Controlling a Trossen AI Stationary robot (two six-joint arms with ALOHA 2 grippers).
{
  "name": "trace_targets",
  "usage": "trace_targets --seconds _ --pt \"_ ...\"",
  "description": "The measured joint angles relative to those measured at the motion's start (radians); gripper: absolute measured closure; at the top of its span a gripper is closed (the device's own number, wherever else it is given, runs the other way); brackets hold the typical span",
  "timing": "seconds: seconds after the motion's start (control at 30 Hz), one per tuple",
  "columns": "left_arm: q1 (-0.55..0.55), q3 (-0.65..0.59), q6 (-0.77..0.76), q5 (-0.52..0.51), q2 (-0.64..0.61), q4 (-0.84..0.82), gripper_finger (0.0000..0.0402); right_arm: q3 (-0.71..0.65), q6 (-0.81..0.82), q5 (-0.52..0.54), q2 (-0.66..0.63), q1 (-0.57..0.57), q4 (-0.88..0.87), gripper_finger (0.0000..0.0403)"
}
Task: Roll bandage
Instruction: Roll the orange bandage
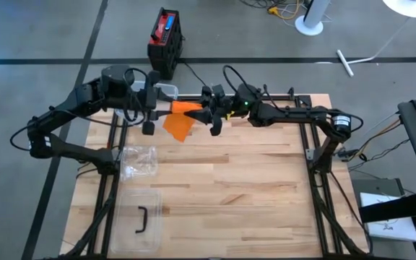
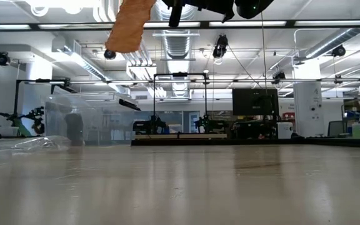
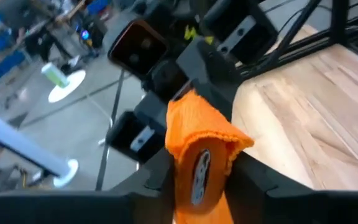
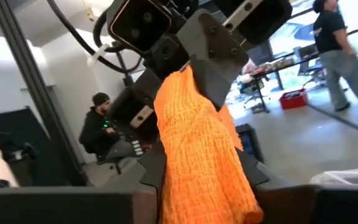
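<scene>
Near the bench's far edge, the left gripper [image 1: 152, 110] and right gripper [image 1: 213, 115] both pinch the orange bandage [image 1: 181, 119] held above the bench [image 1: 251, 188], a clear plastic bag [image 1: 137, 162] lying nearby.

Both arms meet over the table's [image 1: 251, 188] far edge, raised well above the top. Left gripper [image 1: 159, 107] comes in from the left, right gripper [image 1: 209, 115] from the right; bandage [image 1: 181, 120] hangs between them, each gripper's fingers around one end of it. Plastic bag [image 1: 139, 160] lies on the table's left side, nearer than the bandage. Lidded plastic box [image 1: 137, 219] sits nearer still, at the near-left corner. Toolbox [image 1: 166, 41] stands on the floor behind the table.
</scene>
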Motion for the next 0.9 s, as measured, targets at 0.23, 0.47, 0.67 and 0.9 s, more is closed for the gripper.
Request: trace_targets --seconds 0.23,0.47,0.67,0.9 --pt "0.003 -0.009 -0.051 -0.015 -0.012 -0.092 0.0221 -0.011 -0.180 0.016 -0.001 0.002 -0.035 0.0314" --pt "0.003 -0.028 -0.100 -0.013 -0.003 -0.087 0.0145 -0.012 -0.324 0.067 -0.002 0.003 -0.047 0.0314" --pt "0.003 -0.029 -0.125 -0.003 0.010 -0.080 0.0103 -0.012 -0.435 0.127 -0.004 0.003 -0.059 0.0314" --pt "0.003 -0.029 -0.226 0.024 0.026 -0.067 0.0091 -0.012 -0.628 0.227 -0.006 0.005 -0.079 0.0314"
